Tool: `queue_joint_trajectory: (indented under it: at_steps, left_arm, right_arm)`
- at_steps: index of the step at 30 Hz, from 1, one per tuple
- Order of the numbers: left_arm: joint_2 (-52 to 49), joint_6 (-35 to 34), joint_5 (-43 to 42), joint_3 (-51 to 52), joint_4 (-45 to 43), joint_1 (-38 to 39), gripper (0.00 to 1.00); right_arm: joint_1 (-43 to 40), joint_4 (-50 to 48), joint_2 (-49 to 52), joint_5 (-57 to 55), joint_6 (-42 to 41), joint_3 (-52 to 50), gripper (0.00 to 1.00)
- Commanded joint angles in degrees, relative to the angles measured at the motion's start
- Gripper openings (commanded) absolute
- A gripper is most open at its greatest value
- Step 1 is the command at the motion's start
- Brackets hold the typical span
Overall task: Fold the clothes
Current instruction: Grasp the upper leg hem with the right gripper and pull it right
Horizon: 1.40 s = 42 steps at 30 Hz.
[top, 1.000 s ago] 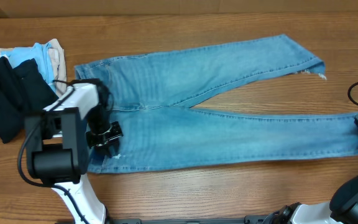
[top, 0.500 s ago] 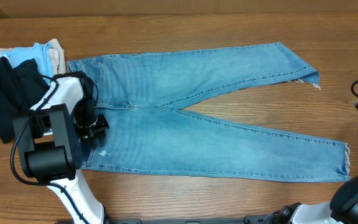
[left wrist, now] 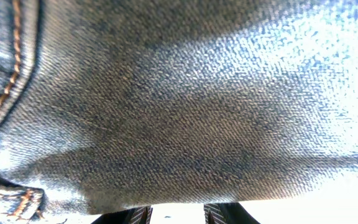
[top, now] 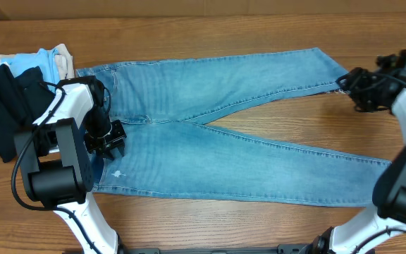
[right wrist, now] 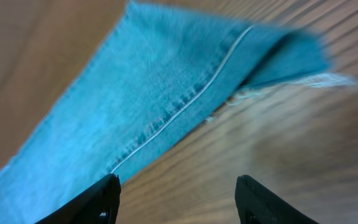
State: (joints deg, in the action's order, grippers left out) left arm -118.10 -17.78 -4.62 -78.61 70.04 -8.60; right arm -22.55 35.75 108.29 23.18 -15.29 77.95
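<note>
- The jeans lie flat on the wooden table, waist toward the left of the overhead view; the two legs run to the right and splay apart in a narrow V.
- The upper leg ends in a frayed hem near the right arm; the lower leg ends near the table's right edge, well apart from the upper one.
- The left gripper sits on the denim just below the waistband, near the hip seam; in the left wrist view the jeans fill nearly the whole picture, with orange stitching along the left side; only the tips of two dark fingers show at the bottom edge, and I cannot tell whether they pinch the cloth.
- The right gripper is just beside the upper leg's hem; in the right wrist view its fingers are spread wide with bare wood between them, and the leg end lies ahead of them, blurred, its fraying visible at the right.
- A black garment lies at the far left of the table; pale blue and beige folded clothes lie just behind it, close to the waistband.
</note>
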Motion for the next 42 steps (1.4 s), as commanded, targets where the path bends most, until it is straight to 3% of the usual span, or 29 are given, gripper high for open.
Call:
queue_joint_trajectory:
  at_steps: [1, 5, 16, 19, 21, 23, 24, 28, 33, 35, 37, 40, 42]
  left_arm:
    - [0.5, 1.1, -1.4, -1.2, -0.3, 0.4, 0.31]
    - [0.5, 1.1, -1.4, -1.2, -0.3, 0.4, 0.31]
    - [0.5, 1.1, -1.4, -1.2, -0.4, 0.4, 0.32]
    - [0.5, 1.1, -1.4, -1.2, -0.6, 0.4, 0.32]
    - [0.5, 1.1, -1.4, -1.2, -0.7, 0.4, 0.32]
    - [0.5, 1.1, -1.4, -1.2, -0.6, 0.4, 0.32]
    - [0.5, 1.1, -1.4, -1.2, -0.6, 0.4, 0.32]
    - [0.5, 1.1, -1.4, -1.2, -0.7, 0.4, 0.32]
    - [0.5, 1.1, -1.2, -1.2, -0.6, 0.4, 0.32]
    - [0.5, 1.1, -1.2, -1.2, -0.3, 0.4, 0.32]
    - [0.5, 1.1, -1.2, -1.2, -0.2, 0.4, 0.32]
    - [0.5, 1.1, -1.2, -1.2, -0.2, 0.4, 0.32]
    - [0.5, 1.1, -1.2, -1.2, -0.3, 0.4, 0.32]
  right_arm:
    - [0.0, -3.0, 3.6, -5.4, -6.5, 1.3, 0.63]
    - [-0.4, -8.5, 8.4, -5.4, -10.5, 1.3, 0.63]
    - [-0.5, -20.9, 11.5, -7.1, -10.5, 1.2, 0.62]
    - [-0.5, -22.4, 11.5, -7.8, -12.1, 1.2, 0.48]
    - [-0.5, -22.6, 11.5, -10.1, -13.9, 1.2, 0.31]
    - [-0.5, -22.8, 11.5, -11.8, -15.0, 1.2, 0.08]
    - [-0.5, -22.9, 11.5, -12.2, -15.0, 1.2, 0.04]
    - [-0.5, -25.6, 11.4, -11.5, -15.0, 1.3, 0.04]
    - [-0.4, -32.0, 7.9, 0.6, -8.9, 5.5, 0.04]
    - [0.7, -27.8, 5.6, 4.0, -2.3, 9.9, 0.04]
    - [2.3, -17.3, 3.3, 0.0, 6.6, 14.6, 0.04]
    - [4.1, -5.3, 2.1, -21.3, 7.9, 16.7, 0.04]
    - [4.2, -0.8, 2.6, -29.7, 7.6, 15.9, 0.04]
